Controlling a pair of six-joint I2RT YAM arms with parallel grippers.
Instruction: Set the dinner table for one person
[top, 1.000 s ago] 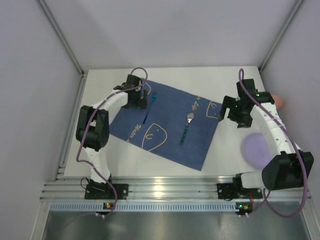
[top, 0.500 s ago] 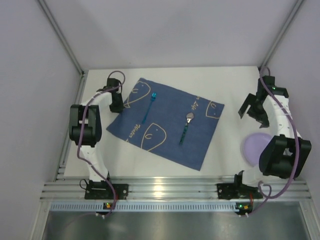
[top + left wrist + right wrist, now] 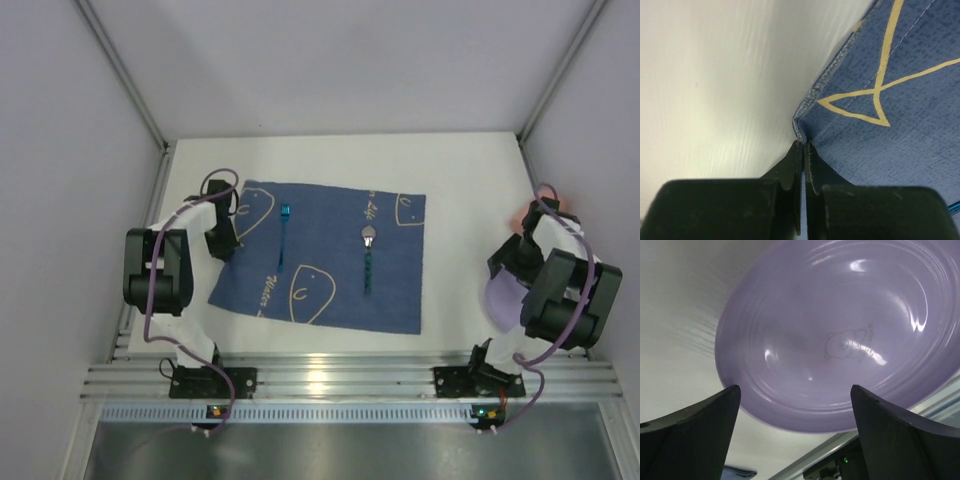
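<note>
- We look down on the dinner table [image 3: 350,160], a white top that fills the scene, with its aluminium rail [image 3: 330,378] beside the arm bases.
- A blue mat with cream outlines [image 3: 400,290] lies on it, carrying a teal utensil [image 3: 283,245] and a spoon [image 3: 368,262], set apart.
- Our left gripper [image 3: 802,150] has its fingers pinched together on the mat's left edge.
- Our right gripper [image 3: 795,390] hangs with fingers spread wide above a purple plate [image 3: 840,330] at the table's right side.
</note>
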